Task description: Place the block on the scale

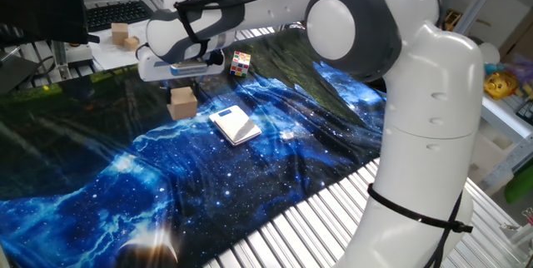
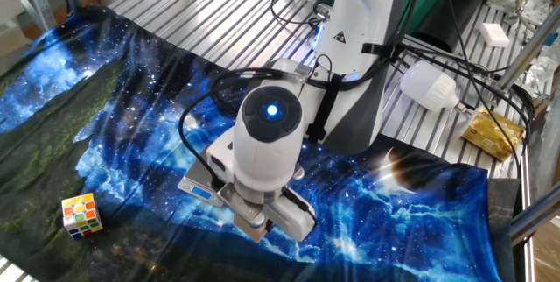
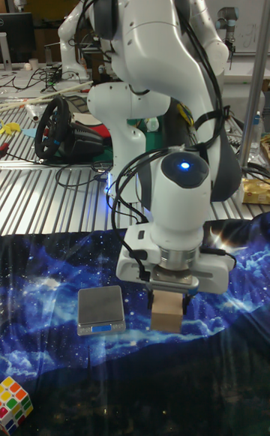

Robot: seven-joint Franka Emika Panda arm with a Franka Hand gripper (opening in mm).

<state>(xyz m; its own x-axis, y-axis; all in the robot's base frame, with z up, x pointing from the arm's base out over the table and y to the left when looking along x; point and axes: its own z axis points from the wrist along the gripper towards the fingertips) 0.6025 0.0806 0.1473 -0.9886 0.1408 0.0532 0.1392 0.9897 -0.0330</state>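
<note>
The block (image 1: 181,102) is a plain tan wooden cube hanging just under the white hand, left of the scale (image 1: 234,124). My gripper (image 1: 181,91) is shut on the block's top, its fingers mostly hidden by the hand. In the tall fixed view the block (image 3: 168,311) sits below the gripper (image 3: 169,295), right of the flat scale (image 3: 100,309). From the other fixed view only a corner of the block (image 2: 255,231) peeks out beneath the gripper (image 2: 254,224); the scale is partly hidden there.
A multicoloured puzzle cube (image 1: 241,63) (image 2: 80,215) lies on the starry cloth beyond the block. Smaller wooden blocks (image 1: 122,35) rest on white paper at the back left, by a keyboard (image 1: 117,14). The arm's bulky base (image 1: 425,135) fills the right side.
</note>
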